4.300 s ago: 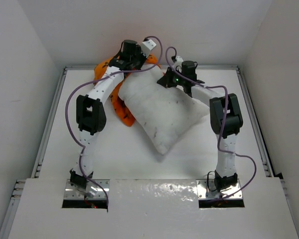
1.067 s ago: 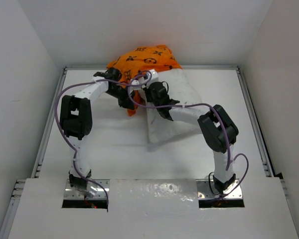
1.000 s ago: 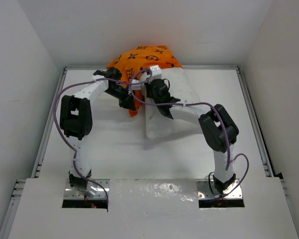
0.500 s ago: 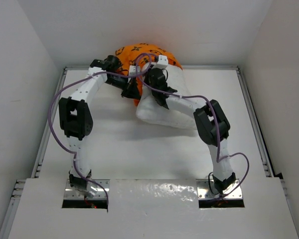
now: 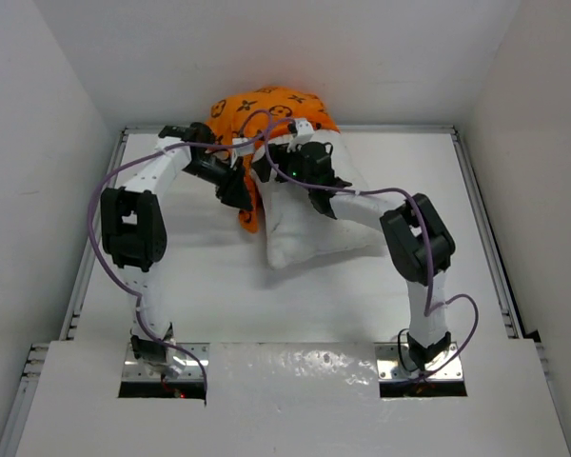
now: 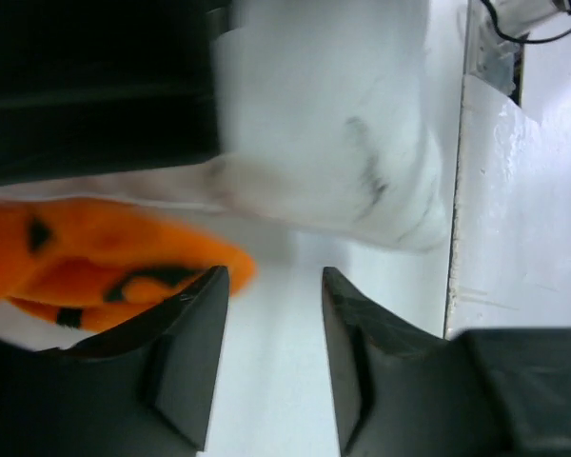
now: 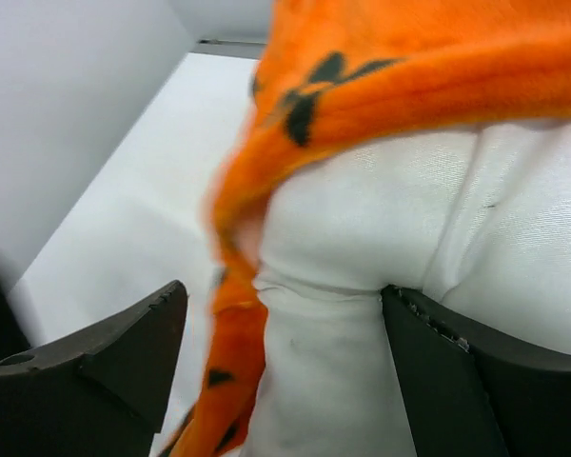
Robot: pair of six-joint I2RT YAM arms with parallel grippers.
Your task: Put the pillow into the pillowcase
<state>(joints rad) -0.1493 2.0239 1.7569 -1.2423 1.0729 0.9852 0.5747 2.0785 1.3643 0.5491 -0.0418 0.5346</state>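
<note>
The orange pillowcase with dark motifs is bunched over the far end of the white pillow. The pillow's near end lies bare on the table, and a flap of the case hangs at its left side. My left gripper is beside that flap. In the left wrist view it is open, with bare table between its fingers, the pillowcase behind one finger and the pillow beyond. My right gripper stands wide open astride the pillow and the hanging pillowcase edge.
The white table has raised rails on the left and right and white walls close around it. Purple cables loop off both arms over the work area. The pillow lies against the back wall.
Both grippers have opened and let go of the pillowcase edge. The case now sits lower over the pillow's far end. The left wrist has swung toward the table's near edge and the pillow's near end has shifted.
</note>
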